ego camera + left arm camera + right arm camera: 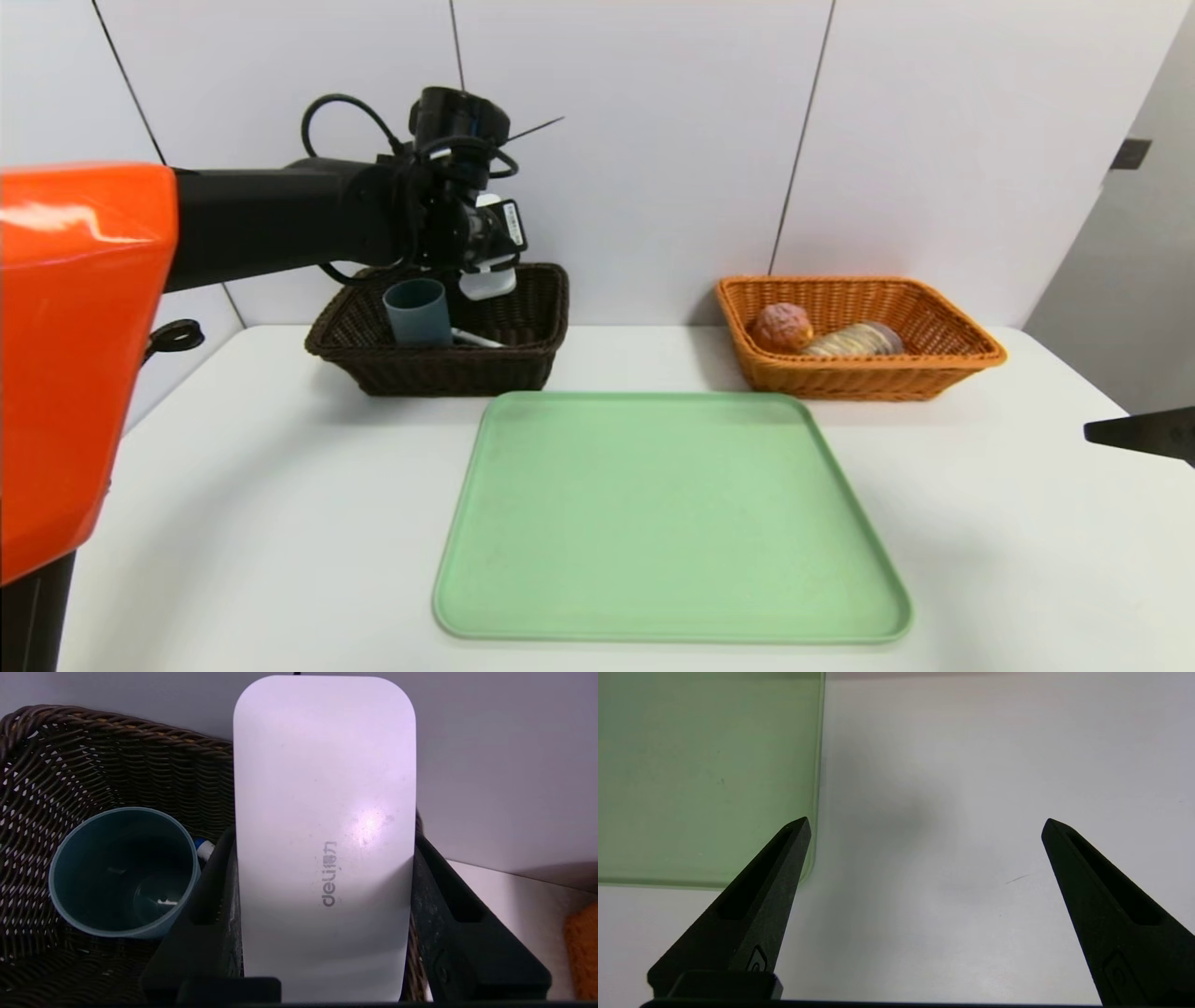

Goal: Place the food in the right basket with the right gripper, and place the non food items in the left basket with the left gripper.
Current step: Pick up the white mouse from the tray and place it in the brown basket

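In the head view's upper left, the left pincer is clamped on the white case, right above the dark brown basket. The case's long side points away from the pincer. The right pincer waits wide apart.

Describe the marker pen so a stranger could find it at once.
Look in the dark brown woven wicker basket at the table's back left. Beside the upright grey-blue plastic cup lies a thin white marker pen, the only slim stick-shaped thing there.

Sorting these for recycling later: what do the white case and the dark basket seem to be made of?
White case: likely smooth, slightly glossy plastic, given the soft highlight and printed logo. Dark basket: woven wicker or rattan-like strands, visible open weave; natural or synthetic is unclear.
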